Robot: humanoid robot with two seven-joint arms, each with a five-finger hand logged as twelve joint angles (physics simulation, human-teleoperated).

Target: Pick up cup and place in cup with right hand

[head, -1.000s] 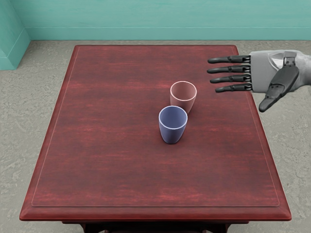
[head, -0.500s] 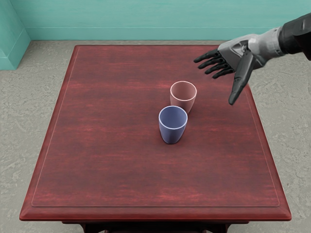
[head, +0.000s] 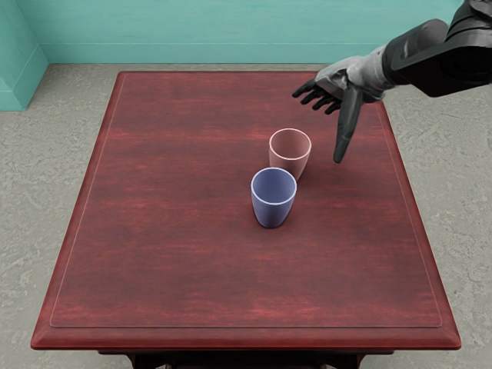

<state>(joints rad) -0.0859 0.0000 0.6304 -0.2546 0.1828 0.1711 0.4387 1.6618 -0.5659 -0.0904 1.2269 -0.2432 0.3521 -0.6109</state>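
On the dark-red wooden worktop (head: 169,231), near mid-frame, a smooth pink cup (head: 289,164) stands upright just behind a smooth blue cup (head: 273,211). Upper right, the right hand (head: 342,82) is empty, fingers spread — both cups lie down-left, the pink nearer.

we see bright, even light, crisp focus throughout, and a soft dark shadow across the worktop (head: 169,261) beside the pink cup (head: 290,165).

A simulated room, perhaps domestic: teal wall (head: 246,27), reddish wooden table (head: 154,238)
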